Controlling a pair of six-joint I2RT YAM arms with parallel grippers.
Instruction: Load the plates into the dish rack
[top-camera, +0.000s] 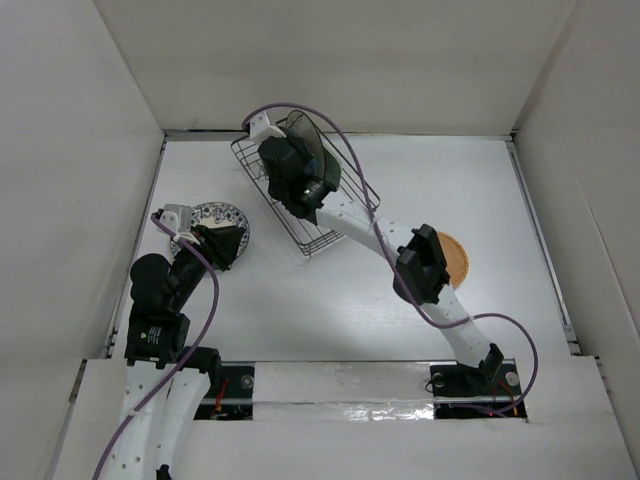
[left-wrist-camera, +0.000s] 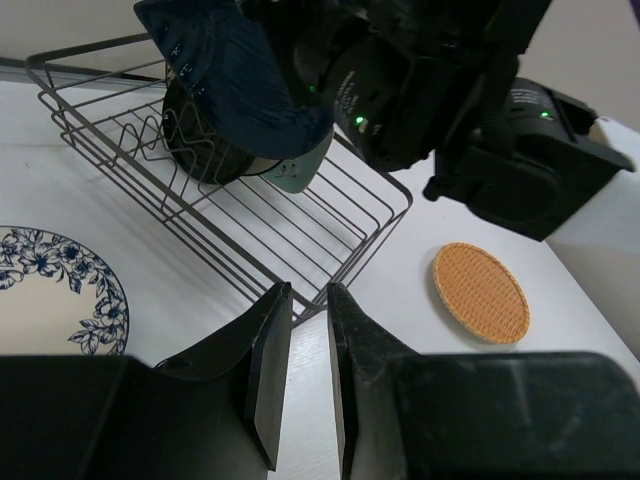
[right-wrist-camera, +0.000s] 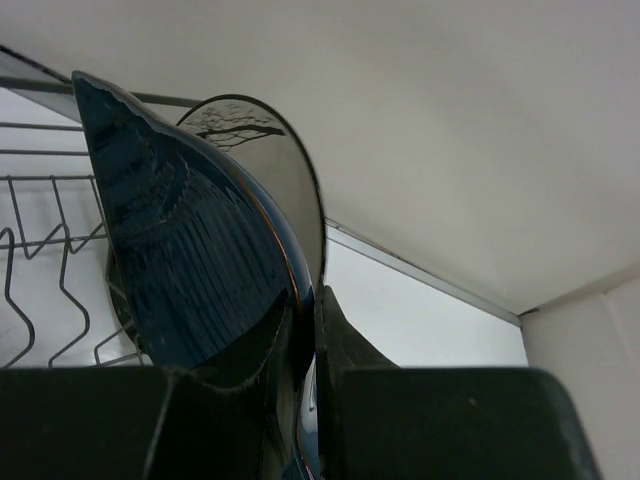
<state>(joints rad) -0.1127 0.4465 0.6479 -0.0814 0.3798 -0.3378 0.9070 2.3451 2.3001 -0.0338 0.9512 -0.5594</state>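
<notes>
The dark wire dish rack (top-camera: 345, 222) stands at the back centre, also in the left wrist view (left-wrist-camera: 300, 240). My right gripper (right-wrist-camera: 308, 295) is shut on the rim of a dark blue plate (right-wrist-camera: 190, 270) and holds it upright over the rack (right-wrist-camera: 40, 240). Just behind it is the cream plate with a dark sketch (right-wrist-camera: 275, 170). A black dish (left-wrist-camera: 205, 150) and a pale green edge (left-wrist-camera: 300, 176) show in the rack. The blue-and-white plate (top-camera: 222, 213) lies flat beside my left gripper (left-wrist-camera: 310, 292), whose jaws stand a narrow gap apart, empty. The tan-orange plate (top-camera: 455, 258) lies flat on the right.
White walls enclose the table on three sides. My right arm (top-camera: 420, 265) stretches diagonally from its base to the rack, passing over the edge of the tan-orange plate. The left arm's base (top-camera: 155, 320) sits at the near left.
</notes>
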